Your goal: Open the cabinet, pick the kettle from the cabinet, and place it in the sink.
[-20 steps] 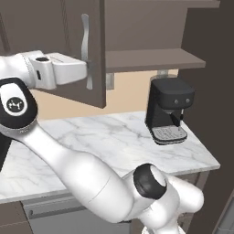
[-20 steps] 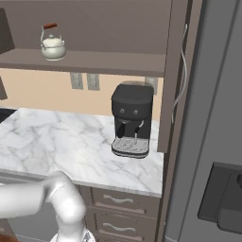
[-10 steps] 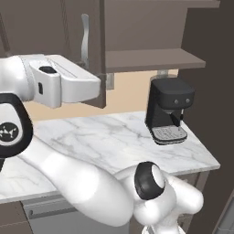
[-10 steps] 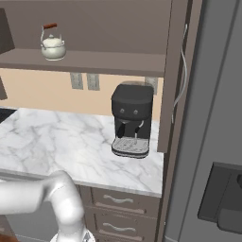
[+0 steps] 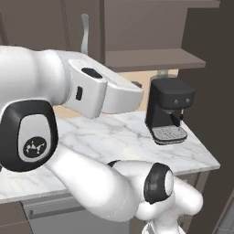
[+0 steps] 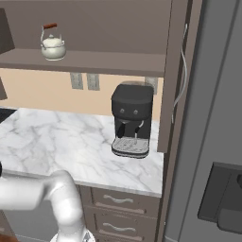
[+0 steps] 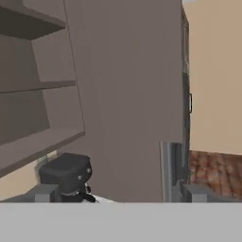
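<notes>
The dark brown cabinet (image 6: 94,19) stands open, its right door (image 6: 166,80) swung out edge-on with a curved silver handle (image 6: 183,66). On its brown inner shelf (image 6: 90,60) at the left sits the small cream-white kettle (image 6: 52,45) with a reddish arched handle. In the left base view the shelf (image 5: 151,59) shows bare beside an open door with a silver handle (image 5: 84,31). My gripper (image 7: 119,194) is open, nothing between its fingertips (image 7: 47,193), and it looks at cabinet shelves and a tall brown panel, far from the kettle. The sink is out of view.
A black coffee machine (image 6: 132,120) stands on the marble counter (image 6: 56,146) under the shelf, also in the hand view as the coffee machine (image 7: 66,176). Drawers (image 6: 118,203) sit below the counter. A tall grey unit (image 6: 212,118) rises at the right. My white arm (image 5: 68,91) fills the foreground.
My arm has swung right and toward the left base camera, looming larger and covering more of the cabinet door. The kettle and coffee machine have not moved. The gripper stays open.
</notes>
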